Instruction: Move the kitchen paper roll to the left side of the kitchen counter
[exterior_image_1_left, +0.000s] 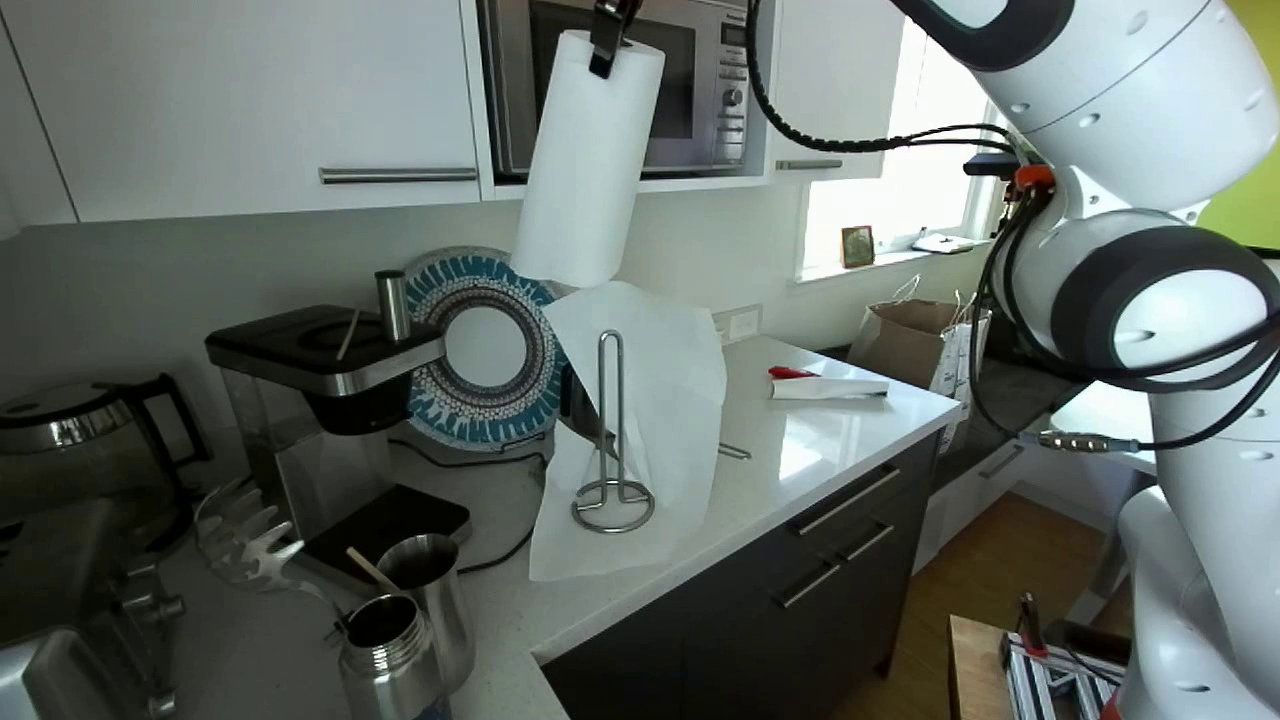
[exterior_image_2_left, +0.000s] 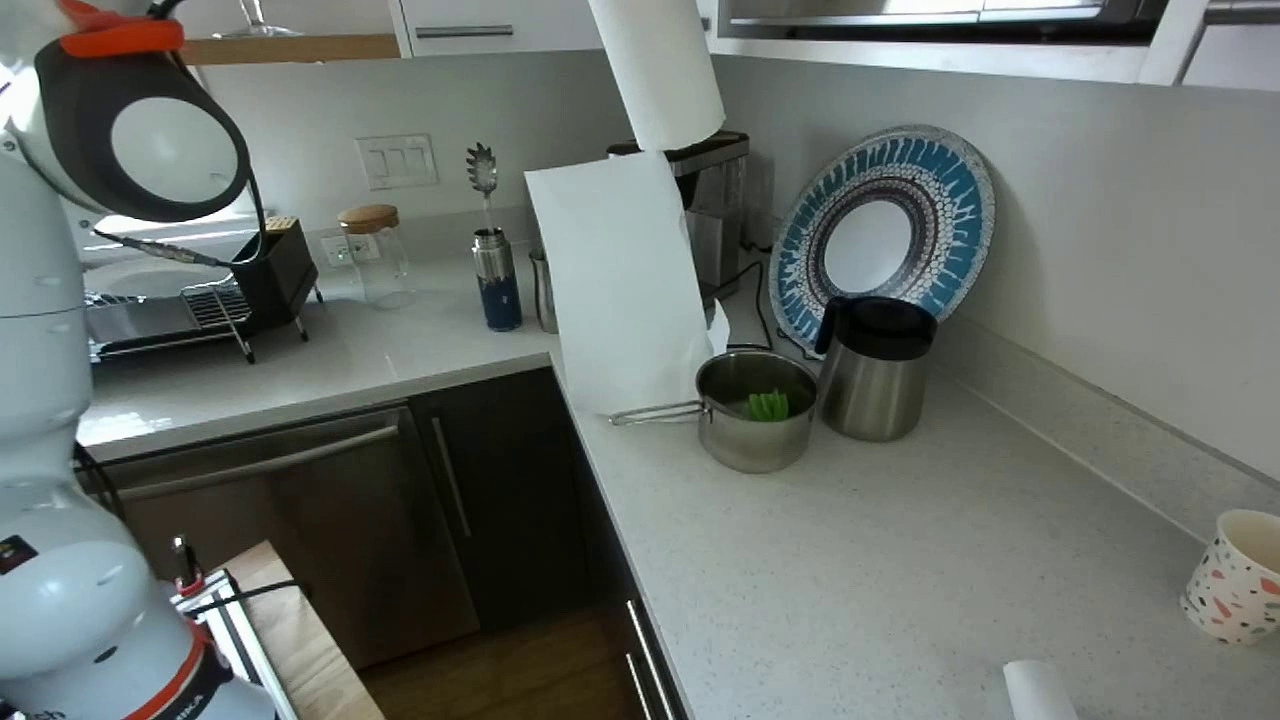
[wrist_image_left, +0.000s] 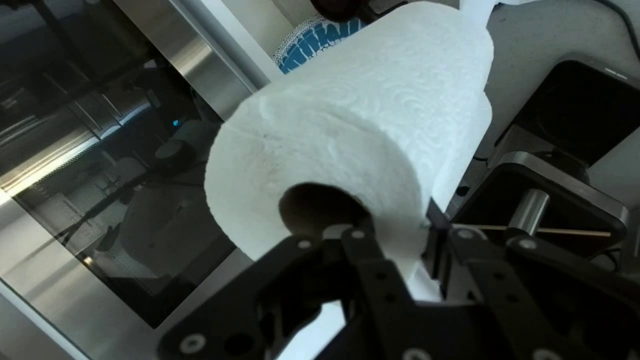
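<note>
The kitchen paper roll (exterior_image_1_left: 590, 160) is a white cylinder held in the air, slightly tilted, in front of the microwave. It also shows in an exterior view (exterior_image_2_left: 660, 75), cut off at the top. My gripper (exterior_image_1_left: 606, 50) is shut on its upper rim. In the wrist view (wrist_image_left: 400, 225) one finger sits in the hollow core and the other outside the paper wall. A long loose sheet (exterior_image_1_left: 670, 400) hangs from the roll to the kitchen counter (exterior_image_2_left: 900, 560). The thin metal rod stand (exterior_image_1_left: 610, 490) stands bare on the counter, hidden behind the sheet in an exterior view.
A coffee machine (exterior_image_1_left: 330, 370), a blue patterned plate (exterior_image_1_left: 430, 330) and metal bottles (exterior_image_1_left: 390, 650) stand near the sheet. A pot (exterior_image_2_left: 755, 430) and a steel jug (exterior_image_2_left: 875, 380) stand beyond it. The microwave (exterior_image_1_left: 690, 100) and wall cabinets (exterior_image_1_left: 250, 100) are close to the raised roll.
</note>
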